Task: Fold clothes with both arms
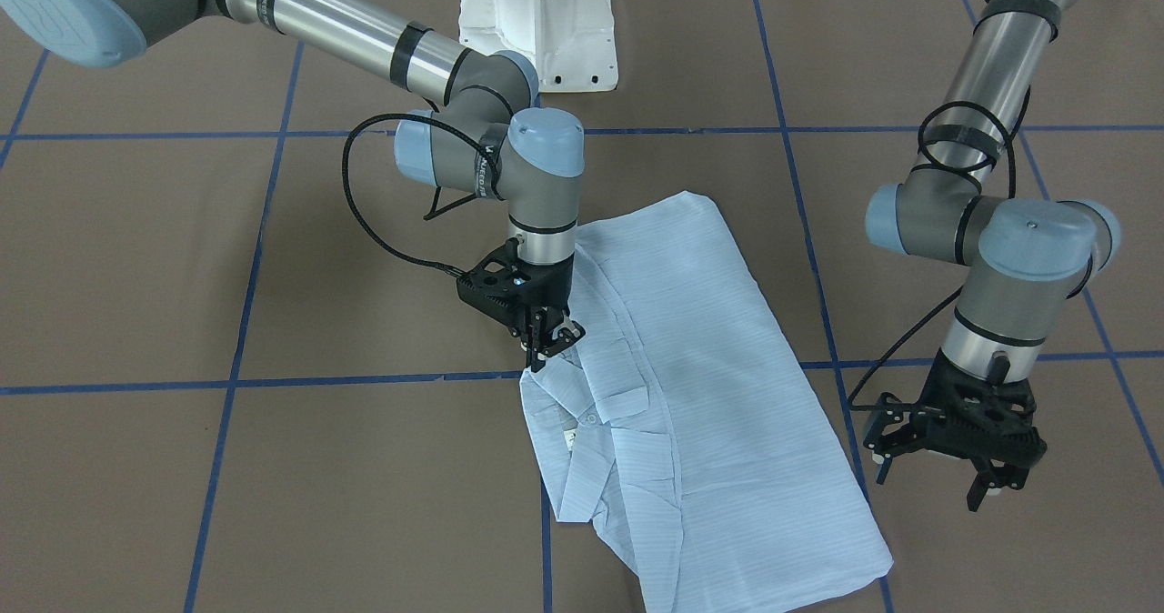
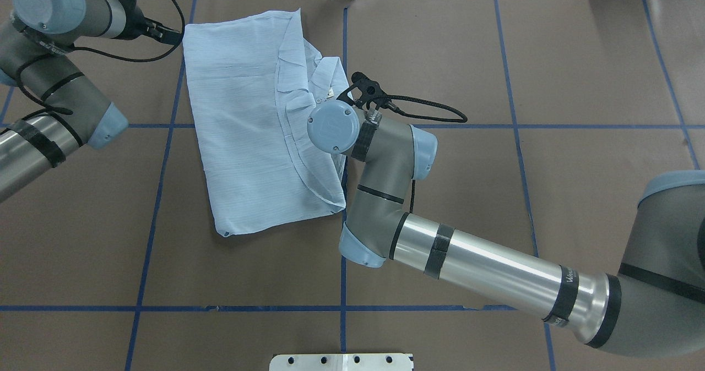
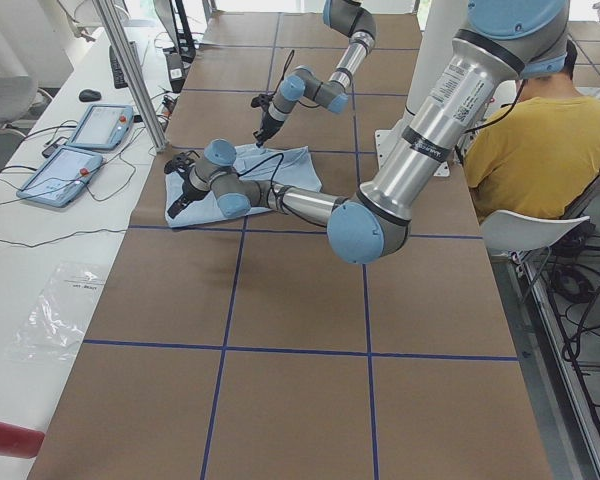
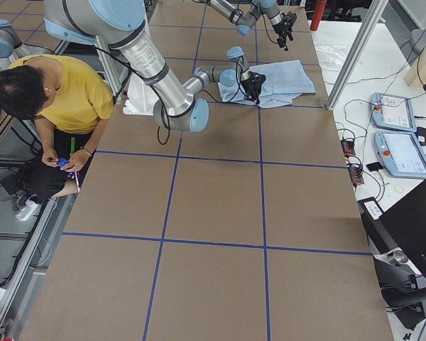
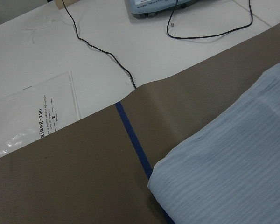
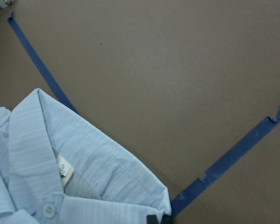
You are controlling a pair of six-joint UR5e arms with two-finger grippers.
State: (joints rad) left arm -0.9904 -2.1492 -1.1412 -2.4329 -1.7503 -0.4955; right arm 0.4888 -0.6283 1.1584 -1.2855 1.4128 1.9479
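Note:
The pale-blue striped shirt [image 1: 709, 395] lies folded lengthwise on the brown table, with its collar and button placket along one long edge [image 2: 242, 129]. My right gripper [image 1: 550, 349] stands upright at that edge near the collar, its fingers closed together on the fabric. The right wrist view shows the collar and its label [image 6: 84, 149]. In the overhead view my right wrist hides this gripper. My left gripper [image 1: 928, 486] is open and empty, hovering just off the shirt's opposite long edge, near a corner [image 5: 233, 172].
The white pedestal base [image 1: 536, 22] is at the robot's side of the table. Blue tape lines [image 1: 364, 379] cross the brown surface. Past the table's far edge lie a cable [image 5: 102, 51] and a plastic bag [image 5: 32, 116]. A person in yellow [image 4: 57, 92] sits beside the robot.

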